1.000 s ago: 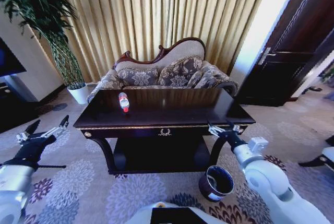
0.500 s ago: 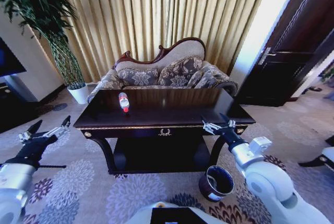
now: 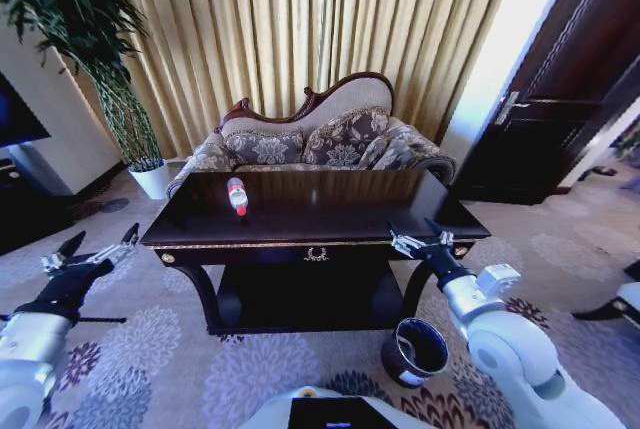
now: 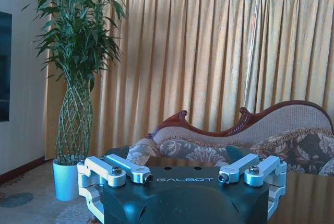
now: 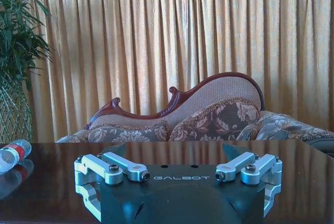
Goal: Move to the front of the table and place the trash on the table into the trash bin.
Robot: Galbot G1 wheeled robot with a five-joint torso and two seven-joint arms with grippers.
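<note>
The dark glossy table stands right in front of me, a gold emblem at its mid-front. One piece of trash, a clear plastic bottle with a red cap, lies on its side on the left part of the top. The bottle also shows on the tabletop in the right wrist view. On the carpet by the table's front right leg sits the trash bin, round and dark. My right gripper is open at the table's front right edge. My left gripper is open and empty, off the table's left end.
A patterned sofa stands close behind the table, before gold curtains. A tall plant in a white pot is at the back left and a dark door at the right. Floral carpet lies around the table, which has a lower shelf.
My right gripper has shifted a little to the left along the table's front right edge. The left gripper has edged slightly toward the table. The bottle has not moved.
</note>
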